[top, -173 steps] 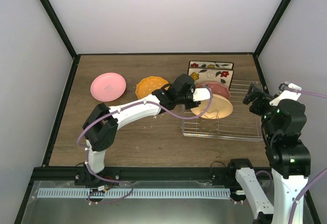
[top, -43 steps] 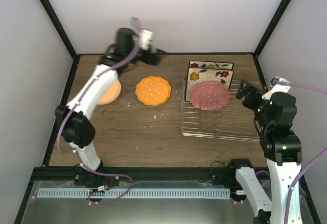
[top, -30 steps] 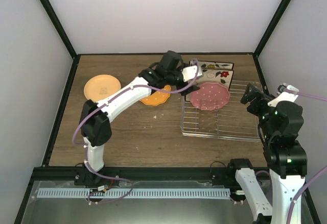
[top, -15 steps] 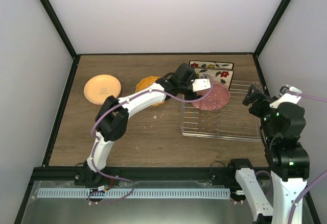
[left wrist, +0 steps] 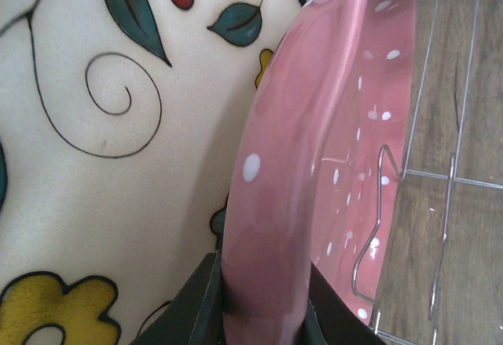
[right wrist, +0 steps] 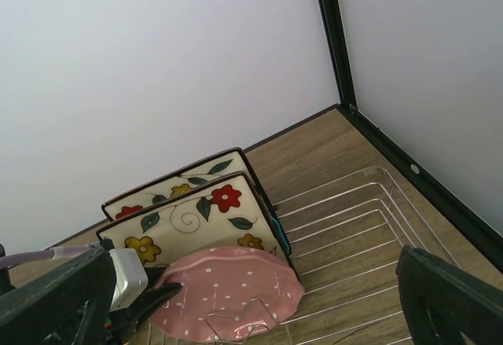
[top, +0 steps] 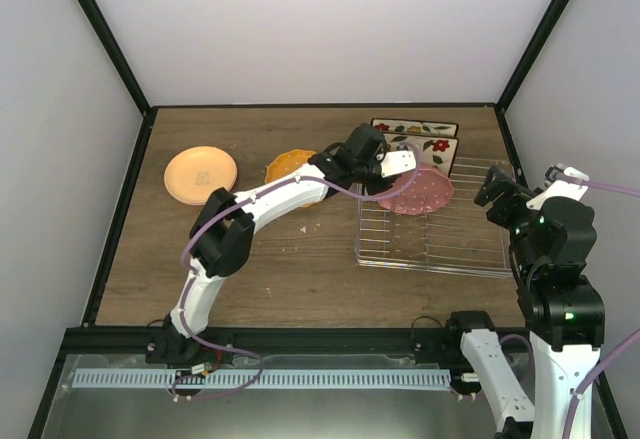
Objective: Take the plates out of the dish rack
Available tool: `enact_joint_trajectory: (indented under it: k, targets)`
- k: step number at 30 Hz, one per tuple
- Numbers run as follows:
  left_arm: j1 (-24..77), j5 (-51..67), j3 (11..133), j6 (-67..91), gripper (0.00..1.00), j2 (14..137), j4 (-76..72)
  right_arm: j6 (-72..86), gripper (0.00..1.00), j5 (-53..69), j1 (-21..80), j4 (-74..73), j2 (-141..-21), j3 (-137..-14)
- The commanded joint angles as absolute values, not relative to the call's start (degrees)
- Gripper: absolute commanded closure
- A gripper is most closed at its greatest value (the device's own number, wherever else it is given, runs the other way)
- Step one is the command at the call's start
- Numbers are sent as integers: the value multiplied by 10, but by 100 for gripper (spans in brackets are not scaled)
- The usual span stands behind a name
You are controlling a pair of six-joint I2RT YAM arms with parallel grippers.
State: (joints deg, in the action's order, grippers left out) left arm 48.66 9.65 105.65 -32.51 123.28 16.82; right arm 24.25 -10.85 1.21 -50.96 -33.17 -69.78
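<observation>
We see the left gripper (left wrist: 261,313) pinching the left rim of the dotted plate (left wrist: 314,164), one dark jaw on each face of it. That pink plate sits at the rear left of the rack (top: 440,244), tilted well over from upright with its white-dotted face turned up and toward the front. A bent wire tine crosses just in front of its lower edge.

Right behind it stand the two square plates. The front one (right wrist: 196,219) and the rear one (right wrist: 169,188) are both upright on edge and lean close together. In the left wrist view the flowered face of the front one fills the space just beside the pink rim. We cannot tell whether the two touch.

The rest of the rack, to the right and front, shows only bare wires.

On the worktop (top: 300,269), left of the rack, lies the orange plate (top: 290,166), partly hidden under the left arm. The peach plate (top: 201,174) lies flat farther left, well apart from it.

The right gripper (top: 497,184) hangs above the right end of the rack with its jaws spread wide, holding nothing.
</observation>
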Motion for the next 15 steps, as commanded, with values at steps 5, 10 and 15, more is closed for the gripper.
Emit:
enact_joint_trajectory:
  k: [5, 10, 15]
  targets:
    - [505, 20, 1086, -294, 96, 1207, 115, 238, 0, -122, 9, -499, -324, -702]
    - [507, 7, 1113, -272, 96, 1171, 132, 240, 0, -116, 9, -491, -327, -693]
    - [507, 12, 1127, -257, 96, 1133, 155, 245, 0, -105, 9, -477, -328, -679]
